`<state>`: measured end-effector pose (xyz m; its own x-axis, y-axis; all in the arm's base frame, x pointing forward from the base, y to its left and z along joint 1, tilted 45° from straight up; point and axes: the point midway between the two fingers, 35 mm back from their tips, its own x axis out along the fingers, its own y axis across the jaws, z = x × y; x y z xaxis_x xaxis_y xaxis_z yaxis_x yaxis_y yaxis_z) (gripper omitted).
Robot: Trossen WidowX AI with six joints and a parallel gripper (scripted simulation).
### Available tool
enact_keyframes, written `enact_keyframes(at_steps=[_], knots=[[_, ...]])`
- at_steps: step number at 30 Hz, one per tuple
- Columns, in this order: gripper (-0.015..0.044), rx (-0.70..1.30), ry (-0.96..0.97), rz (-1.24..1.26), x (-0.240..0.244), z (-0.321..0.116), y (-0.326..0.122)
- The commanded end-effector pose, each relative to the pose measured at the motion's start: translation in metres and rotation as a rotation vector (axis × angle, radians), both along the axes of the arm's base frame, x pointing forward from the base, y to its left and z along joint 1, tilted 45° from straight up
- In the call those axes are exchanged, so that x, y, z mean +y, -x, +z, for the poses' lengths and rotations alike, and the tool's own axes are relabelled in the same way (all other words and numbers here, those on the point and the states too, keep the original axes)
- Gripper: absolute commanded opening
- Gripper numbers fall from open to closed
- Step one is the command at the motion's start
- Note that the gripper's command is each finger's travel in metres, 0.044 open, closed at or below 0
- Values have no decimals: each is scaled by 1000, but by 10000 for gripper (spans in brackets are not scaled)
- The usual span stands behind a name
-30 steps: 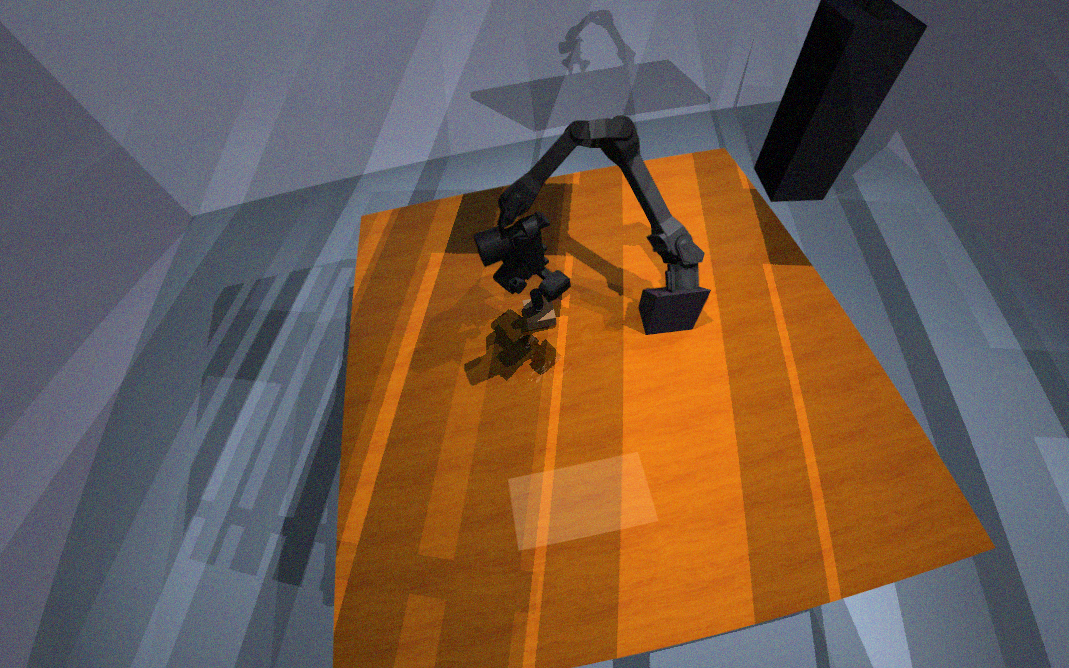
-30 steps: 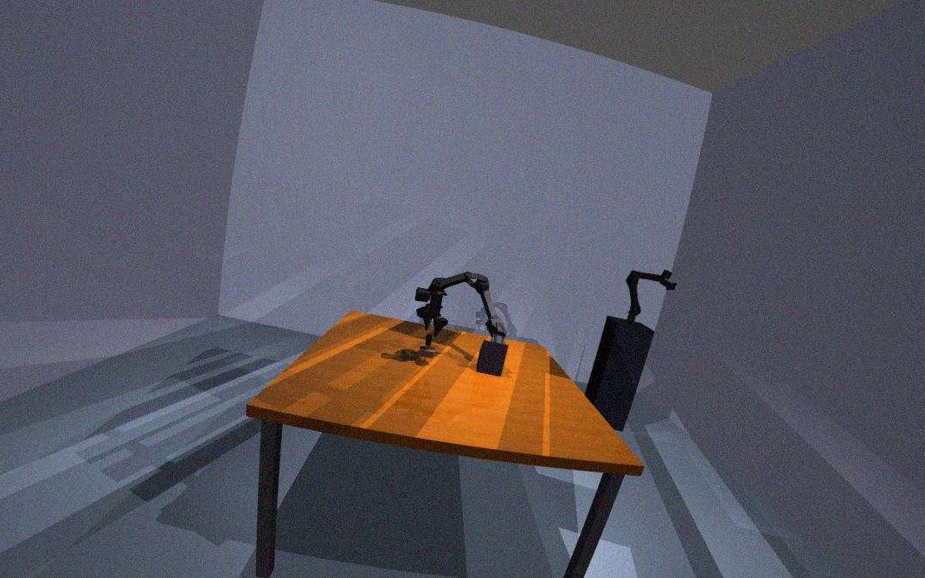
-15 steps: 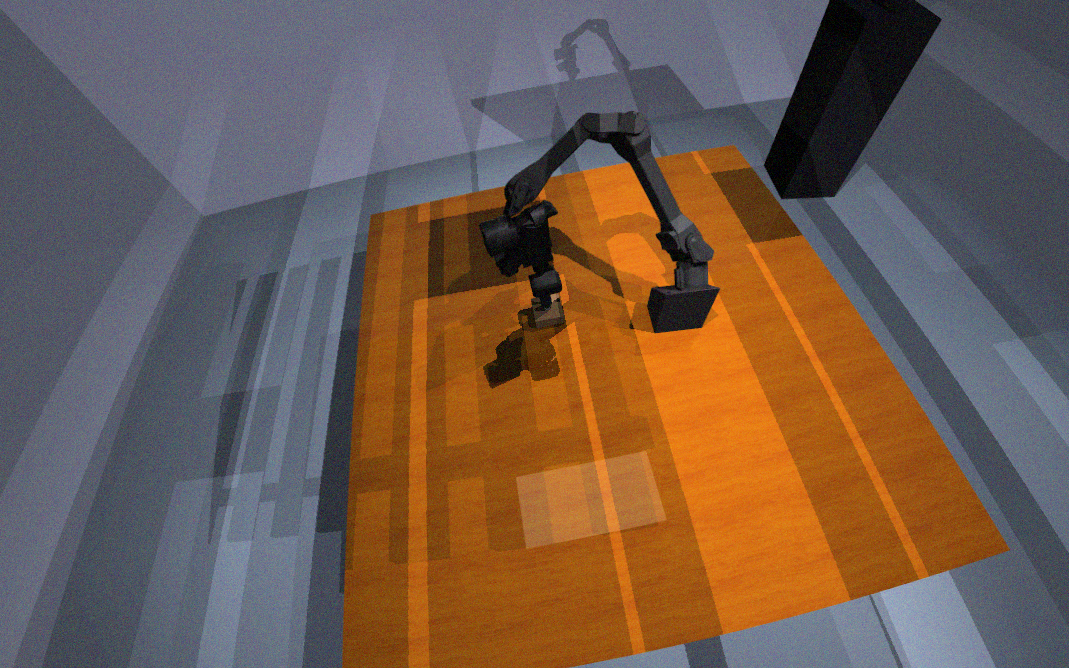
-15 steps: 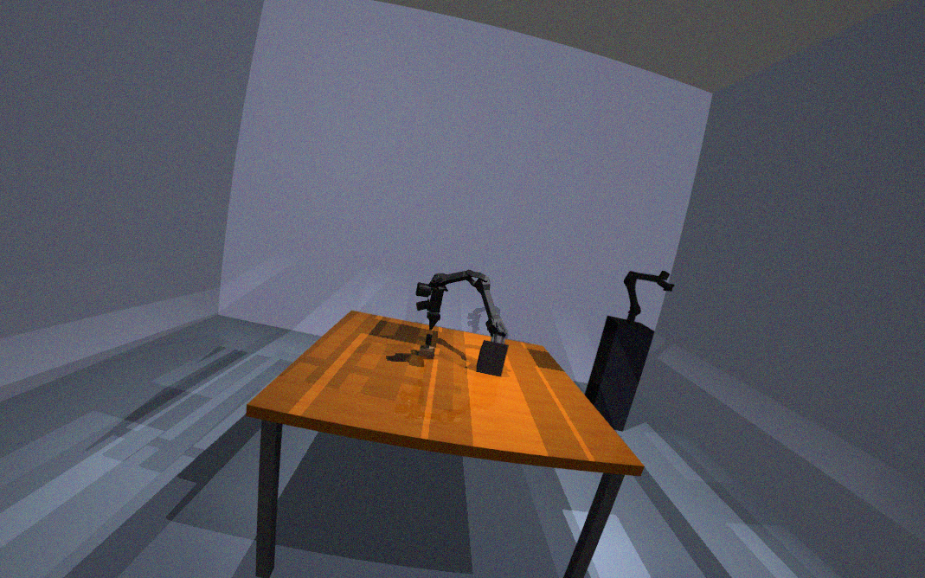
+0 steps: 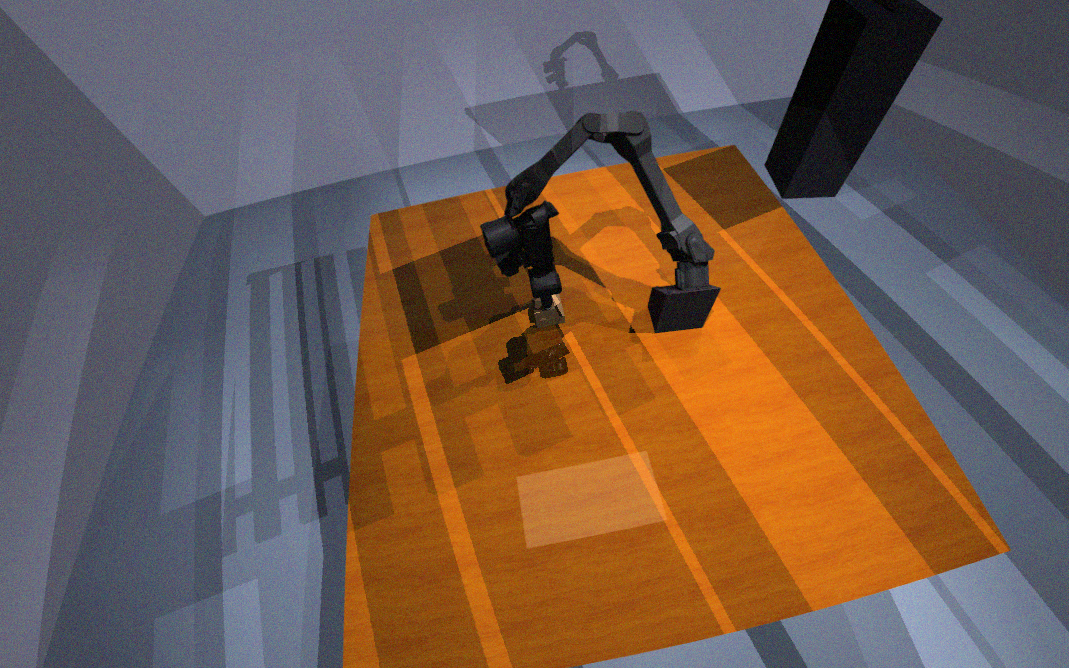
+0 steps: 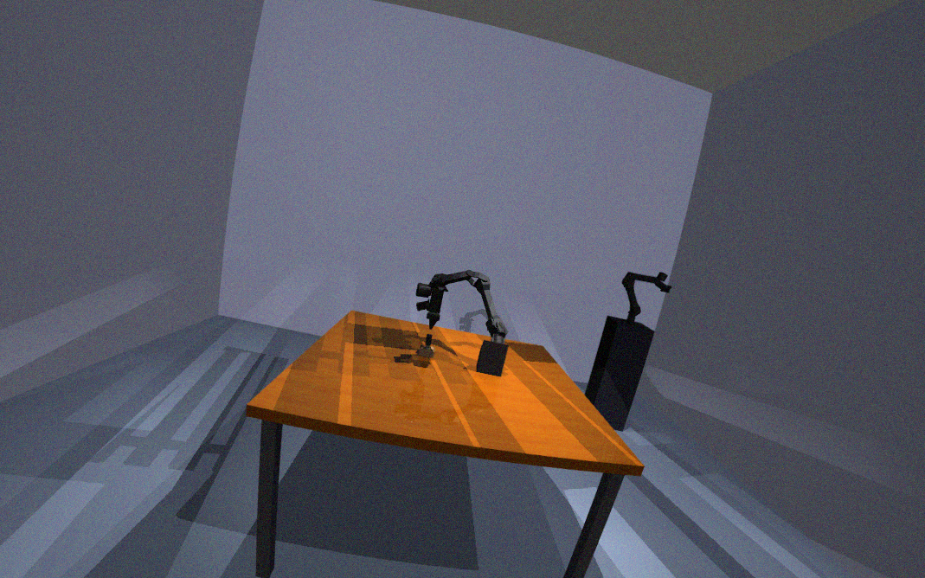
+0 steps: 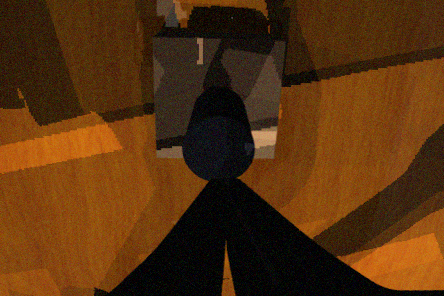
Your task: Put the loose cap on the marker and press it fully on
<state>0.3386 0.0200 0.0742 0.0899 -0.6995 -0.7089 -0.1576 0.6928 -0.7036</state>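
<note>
The grey holder block (image 5: 548,316) (image 6: 426,351) (image 7: 172,82) stands on the orange table. The dark marker stands upright in it, with the dark cap (image 6: 428,338) (image 7: 218,148) on its upper end. The cap's round, dark blue top faces the wrist camera. Whether it sits fully down cannot be told. My gripper (image 7: 223,191) (image 6: 432,328) is shut and empty. Its fingertips are together just above the cap, at the near edge of its top in the wrist view, with a small gap to the cap in the exterior view. The marker body is mostly hidden below the cap.
The arm's dark base block (image 5: 682,309) (image 6: 491,357) stands on the table (image 5: 754,497) (image 6: 408,423) to the right of the holder. A tall black pedestal (image 5: 845,99) (image 6: 620,373) stands beyond the table's right edge, with another small arm (image 6: 632,296) on it.
</note>
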Motion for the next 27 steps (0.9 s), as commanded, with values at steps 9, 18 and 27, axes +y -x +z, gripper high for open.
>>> enact_keyframes(at_steps=[9, 18, 27], knots=[[0, -1, 2, -1, -10, -10, -1], [0, -1, 3, -1, -19, -20, -2], [0, -1, 3, -2, -29, -28, -3]])
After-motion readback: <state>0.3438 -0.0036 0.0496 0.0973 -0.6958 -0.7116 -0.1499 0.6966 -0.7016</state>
